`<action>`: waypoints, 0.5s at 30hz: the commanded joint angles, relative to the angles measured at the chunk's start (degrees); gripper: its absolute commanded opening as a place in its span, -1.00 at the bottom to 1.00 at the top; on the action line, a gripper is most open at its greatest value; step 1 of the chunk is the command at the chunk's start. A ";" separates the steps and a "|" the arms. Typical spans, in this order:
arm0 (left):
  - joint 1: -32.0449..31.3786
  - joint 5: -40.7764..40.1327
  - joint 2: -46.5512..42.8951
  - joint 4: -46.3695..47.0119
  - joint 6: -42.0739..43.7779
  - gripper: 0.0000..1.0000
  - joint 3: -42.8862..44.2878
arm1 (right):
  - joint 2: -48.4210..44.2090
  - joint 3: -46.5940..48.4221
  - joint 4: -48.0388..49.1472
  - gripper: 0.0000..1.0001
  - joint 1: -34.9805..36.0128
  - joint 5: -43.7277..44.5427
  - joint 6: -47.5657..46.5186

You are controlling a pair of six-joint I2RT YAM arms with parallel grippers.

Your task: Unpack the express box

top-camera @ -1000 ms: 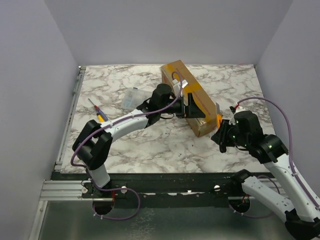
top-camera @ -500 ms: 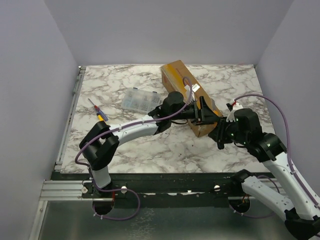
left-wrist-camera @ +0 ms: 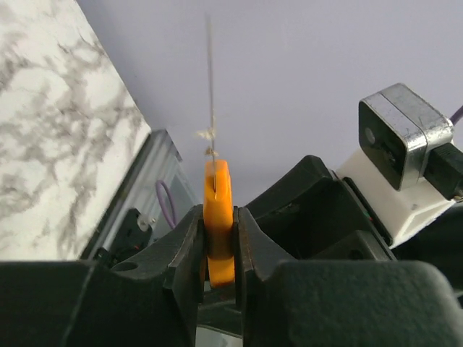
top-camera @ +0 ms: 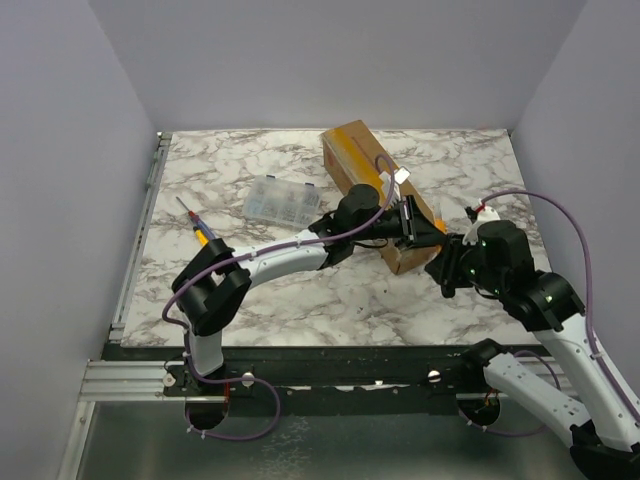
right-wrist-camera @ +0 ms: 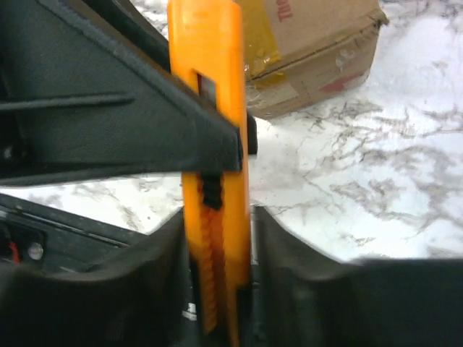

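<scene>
The express box (top-camera: 362, 165), a long brown carton with tan tape, lies aslant at the back middle of the marble table; its near end shows in the right wrist view (right-wrist-camera: 318, 43). Just beyond that near end, an orange utility knife (top-camera: 437, 239) is held upright between both grippers. My left gripper (top-camera: 420, 232) is shut on the knife's body (left-wrist-camera: 218, 210), its blade pointing up. My right gripper (right-wrist-camera: 217, 238) stands around the knife's lower handle (right-wrist-camera: 213, 94) with a narrow gap showing on one side, so it is open. The left fingers (right-wrist-camera: 108, 116) cross the knife above.
A small clear plastic compartment case (top-camera: 278, 200) lies left of the box. A small screwdriver with a red and yellow handle (top-camera: 197, 222) sits near the table's left edge. Grey walls close in the table on three sides.
The left arm swung right from beside the box to the right gripper and shut on the orange knife. The right jaws widened around the handle.
</scene>
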 commanded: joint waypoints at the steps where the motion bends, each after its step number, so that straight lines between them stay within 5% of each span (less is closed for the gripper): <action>1: 0.42 -5.77 -0.17 1.36 0.36 -1.00 0.21 | -1.86 3.91 -4.26 0.10 0.45 6.77 5.79; 4: 0.05 -6.70 -1.71 1.94 0.16 -1.00 -0.82 | -1.57 4.01 -2.64 0.22 0.44 7.55 8.07; 15: -1.97 -6.94 -2.74 3.34 -0.58 -1.00 -1.85 | 1.19 1.09 4.80 0.13 0.45 7.94 6.03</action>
